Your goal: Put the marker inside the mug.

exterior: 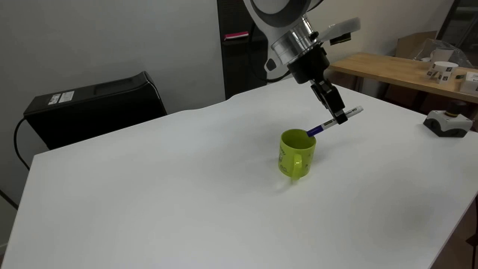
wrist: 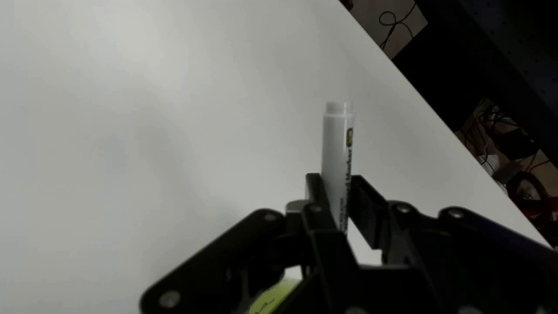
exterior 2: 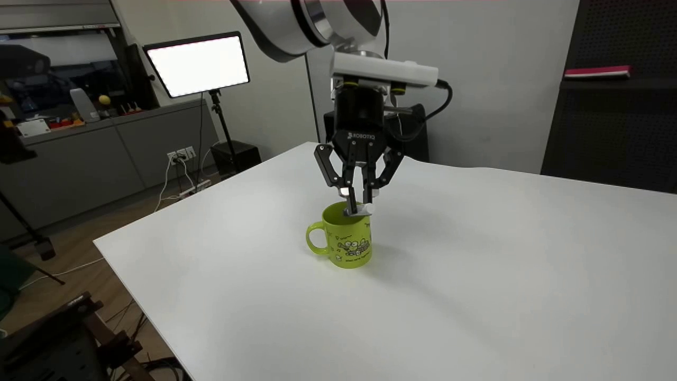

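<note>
Marker (exterior: 329, 123), slim white barrel (wrist: 335, 152), blue-violet cap (exterior: 314, 130)

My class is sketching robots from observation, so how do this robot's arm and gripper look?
The arm is white with dark grey, rounded parts and a shiny silver collar. The gripper is black, with jointed fingers and "ROBOTIQ" in pale letters. A white bar sits above it, and a black cable curves from the bar's end.

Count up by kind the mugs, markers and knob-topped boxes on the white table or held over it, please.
Mug: 1, on the table
Marker: 1, held in the gripper
Knob-topped box: 1, near the table's edge
Total: 3
</note>
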Controlling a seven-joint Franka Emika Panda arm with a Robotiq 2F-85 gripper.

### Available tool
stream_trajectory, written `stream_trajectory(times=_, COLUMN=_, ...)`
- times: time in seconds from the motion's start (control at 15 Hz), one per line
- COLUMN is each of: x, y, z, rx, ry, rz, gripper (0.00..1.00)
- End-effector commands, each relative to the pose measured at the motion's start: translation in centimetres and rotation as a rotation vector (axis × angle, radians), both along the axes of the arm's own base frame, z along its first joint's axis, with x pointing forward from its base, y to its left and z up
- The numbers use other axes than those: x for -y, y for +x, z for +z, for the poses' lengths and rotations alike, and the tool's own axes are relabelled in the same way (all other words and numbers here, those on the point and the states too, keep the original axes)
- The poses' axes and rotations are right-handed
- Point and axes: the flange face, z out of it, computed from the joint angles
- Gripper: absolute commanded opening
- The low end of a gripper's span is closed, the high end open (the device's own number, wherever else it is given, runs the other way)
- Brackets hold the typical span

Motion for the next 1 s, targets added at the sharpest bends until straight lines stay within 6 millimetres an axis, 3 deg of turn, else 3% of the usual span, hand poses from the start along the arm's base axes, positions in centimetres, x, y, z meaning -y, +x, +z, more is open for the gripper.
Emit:
stream_trajectory(times=0.0, x=-0.2, y=1.4, z=-0.1, rx=-0.027, ry=0.002, rz=-0.005, gripper=0.05)
stream_trajectory(times=0.93, x=-2.5, y=2.6, z=-2.6, rx=-0.06, ry=-0.004, rz=0.023, gripper=0.05)
